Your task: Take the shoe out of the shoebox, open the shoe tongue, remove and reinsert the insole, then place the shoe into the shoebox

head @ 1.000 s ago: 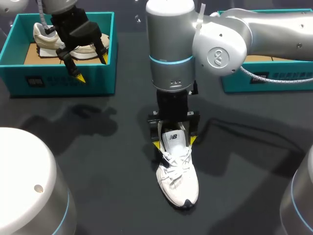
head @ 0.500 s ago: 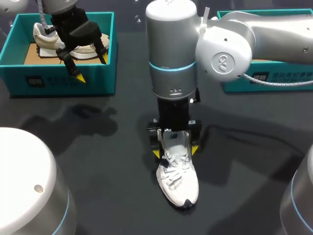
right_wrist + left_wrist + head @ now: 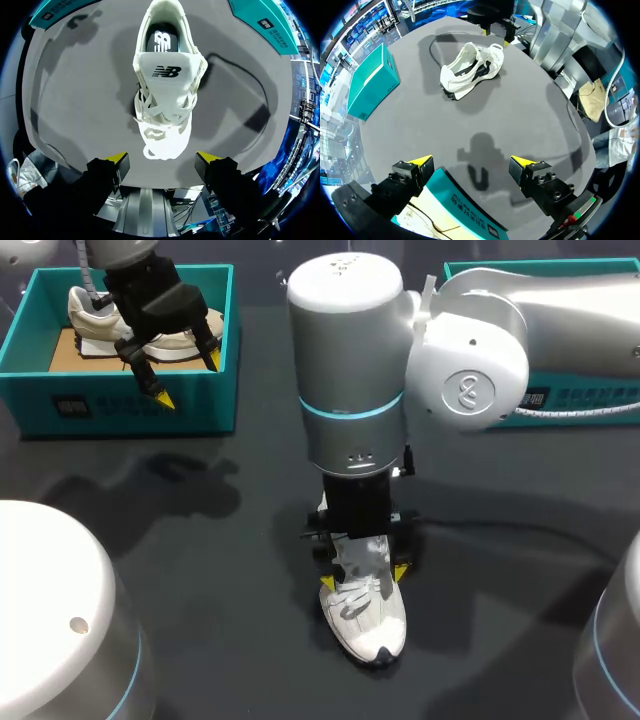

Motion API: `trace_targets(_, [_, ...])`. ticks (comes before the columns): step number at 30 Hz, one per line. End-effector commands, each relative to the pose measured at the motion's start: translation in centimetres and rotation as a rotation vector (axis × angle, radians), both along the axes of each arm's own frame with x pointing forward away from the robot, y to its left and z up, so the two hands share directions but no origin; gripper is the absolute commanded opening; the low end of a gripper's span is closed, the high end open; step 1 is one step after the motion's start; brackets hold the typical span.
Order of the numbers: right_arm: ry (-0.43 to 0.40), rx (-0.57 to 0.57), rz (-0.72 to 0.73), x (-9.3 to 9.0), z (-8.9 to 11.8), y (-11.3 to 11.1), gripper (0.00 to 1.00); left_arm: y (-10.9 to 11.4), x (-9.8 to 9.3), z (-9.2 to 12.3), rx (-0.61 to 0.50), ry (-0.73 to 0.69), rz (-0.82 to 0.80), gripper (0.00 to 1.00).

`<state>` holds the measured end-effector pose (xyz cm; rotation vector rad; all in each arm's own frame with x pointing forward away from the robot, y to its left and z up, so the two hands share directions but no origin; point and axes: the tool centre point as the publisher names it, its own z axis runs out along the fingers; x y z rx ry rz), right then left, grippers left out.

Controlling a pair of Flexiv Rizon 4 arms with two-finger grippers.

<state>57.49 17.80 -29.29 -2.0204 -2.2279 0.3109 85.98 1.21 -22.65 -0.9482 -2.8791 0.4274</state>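
Observation:
A white lace-up shoe (image 3: 366,625) stands on the dark table, toe toward the near edge, with its tongue (image 3: 165,71) raised and the insole (image 3: 161,41) showing inside. My right gripper (image 3: 363,578) hangs over its forefoot, open, one yellow tip on each side and neither finger touching in the right wrist view (image 3: 162,157). My left gripper (image 3: 188,379) stands open above the front wall of the left teal shoebox (image 3: 120,405), nothing between its fingers (image 3: 470,161). From there the white shoe (image 3: 470,70) lies far ahead of it.
A beige shoe (image 3: 92,320) lies in the left shoebox. A second teal shoebox (image 3: 590,400) stands at the back right, partly hidden by my right arm. The right arm's wide body hides the shoe's heel in the head view.
My right gripper has risen and moved along the shoe from the heel toward the toe, with its fingers closing in a little. The left arm has kept still.

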Motion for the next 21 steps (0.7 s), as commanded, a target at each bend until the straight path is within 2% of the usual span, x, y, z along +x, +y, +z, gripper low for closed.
trace_targets(1, [-0.013,-0.023,0.016,-0.6,0.5,0.5,0.46,0.0,0.0,0.0,0.002,0.000,-0.001,1.00])
trace_targets(9, [-0.018,-0.024,0.063,-0.2,0.1,0.1,0.35,0.0,0.0,0.0,0.002,0.000,-0.001,1.00])
trace_targets(15, [-0.033,-0.044,0.075,0.8,-0.1,-0.3,0.33,0.0,0.0,0.0,0.002,0.000,-0.001,1.00])
trace_targets(21, [-0.070,-0.056,0.098,2.7,-0.2,-0.9,0.33,0.0,0.0,0.0,0.002,0.000,-0.001,1.00])
